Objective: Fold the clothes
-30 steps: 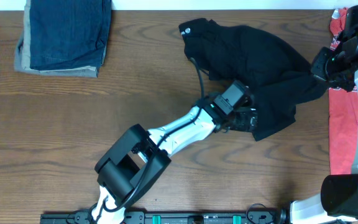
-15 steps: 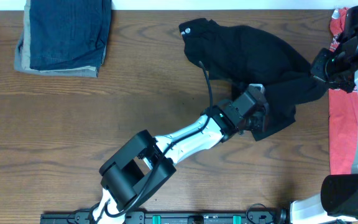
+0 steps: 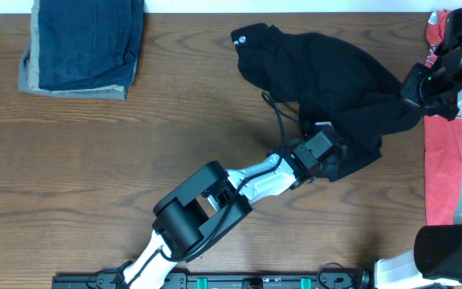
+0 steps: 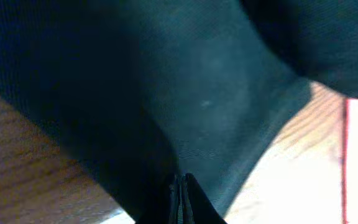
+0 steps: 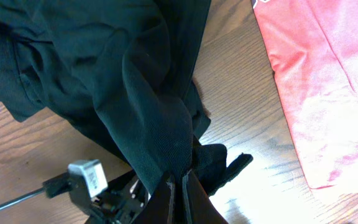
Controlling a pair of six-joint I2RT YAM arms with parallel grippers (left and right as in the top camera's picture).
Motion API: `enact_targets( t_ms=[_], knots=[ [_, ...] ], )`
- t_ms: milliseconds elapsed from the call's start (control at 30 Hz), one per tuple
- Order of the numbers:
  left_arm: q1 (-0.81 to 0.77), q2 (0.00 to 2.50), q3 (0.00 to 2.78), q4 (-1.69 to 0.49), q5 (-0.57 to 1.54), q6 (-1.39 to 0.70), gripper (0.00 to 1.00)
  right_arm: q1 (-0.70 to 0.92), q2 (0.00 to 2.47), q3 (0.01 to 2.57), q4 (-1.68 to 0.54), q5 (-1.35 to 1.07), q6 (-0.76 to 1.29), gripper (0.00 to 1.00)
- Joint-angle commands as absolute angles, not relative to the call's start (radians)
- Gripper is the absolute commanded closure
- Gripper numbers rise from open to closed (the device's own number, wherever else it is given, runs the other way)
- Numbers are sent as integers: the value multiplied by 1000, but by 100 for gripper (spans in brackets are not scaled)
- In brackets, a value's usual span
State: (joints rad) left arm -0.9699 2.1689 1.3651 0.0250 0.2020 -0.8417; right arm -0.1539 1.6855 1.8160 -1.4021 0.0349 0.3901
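Note:
The clothes, a black shirt (image 3: 319, 72) with a small white logo (image 3: 241, 38), lie crumpled at the centre-right of the table. My left gripper (image 3: 337, 160) sits at the shirt's lower edge. In the left wrist view that gripper (image 4: 180, 185) has its fingers pressed together, with the black fabric (image 4: 197, 81) draped from the tips. My right gripper (image 3: 407, 95) holds the shirt's right side. Seen from the right wrist, this gripper (image 5: 179, 180) is shut on a bunched fold of the black cloth (image 5: 117, 68).
A blue denim and tan stack (image 3: 83, 44) rests at the far left. A red T-shirt (image 3: 442, 160) lies along the right edge, beside the right arm, and the right wrist view shows this red T-shirt (image 5: 322, 81) too. The left arm's wrist (image 5: 89, 177) stands well to the left of the right fingers.
The left gripper slid right to the shirt's lower edge and went from open to shut on the fabric. The right gripper has kept its hold and place.

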Motion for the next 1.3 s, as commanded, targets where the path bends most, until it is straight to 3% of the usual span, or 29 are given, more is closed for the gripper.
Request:
enact_targets(
  t_ms=[0, 633, 1033, 1267],
  knots=[
    [-966, 2173, 1363, 11, 182, -851, 94, -156, 1663, 1814, -1405, 45, 384, 96],
    [-905, 2185, 1363, -271, 118, -852, 94, -156, 1663, 1814, -1433, 45, 384, 97],
    [-661, 2125, 1364, -785, 104, -954, 94, -156, 1663, 1814, -1444, 45, 381, 97],
    [-552, 1971, 1363, -981, -60, -935, 94, -156, 1663, 1814, -1444, 45, 380, 97]
  ],
)
